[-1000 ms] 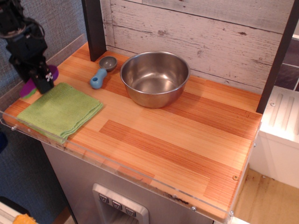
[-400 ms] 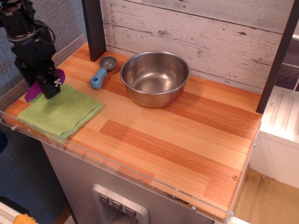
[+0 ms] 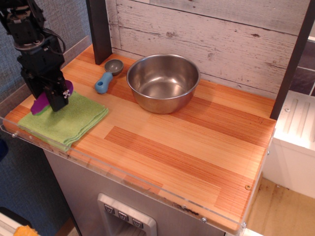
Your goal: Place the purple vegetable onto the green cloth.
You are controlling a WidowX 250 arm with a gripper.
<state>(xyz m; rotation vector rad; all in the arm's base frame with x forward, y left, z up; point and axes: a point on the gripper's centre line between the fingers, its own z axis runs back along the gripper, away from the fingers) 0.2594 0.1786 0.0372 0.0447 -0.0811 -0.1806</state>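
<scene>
End effector [image 3: 55,96] now farther right than before — over the green cloth [image 3: 66,118], pinching the purple vegetable [image 3: 43,103] — no legible writing.

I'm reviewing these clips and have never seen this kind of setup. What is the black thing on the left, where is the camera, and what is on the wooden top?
The black thing is a robot arm, ending in a gripper, its two-fingered hand. One fixed camera looks down at the wooden counter from the front, raised and at an angle.

On the counter lie a folded green cloth at the left, a blue-handled grey scoop behind it, and an empty steel bowl near the white plank wall.

The gripper is shut on the purple vegetable, a toy eggplant. It is over the cloth's back left edge, partly hidden by the gripper. Whether the toy already touches the cloth cannot be told from this view.
</scene>
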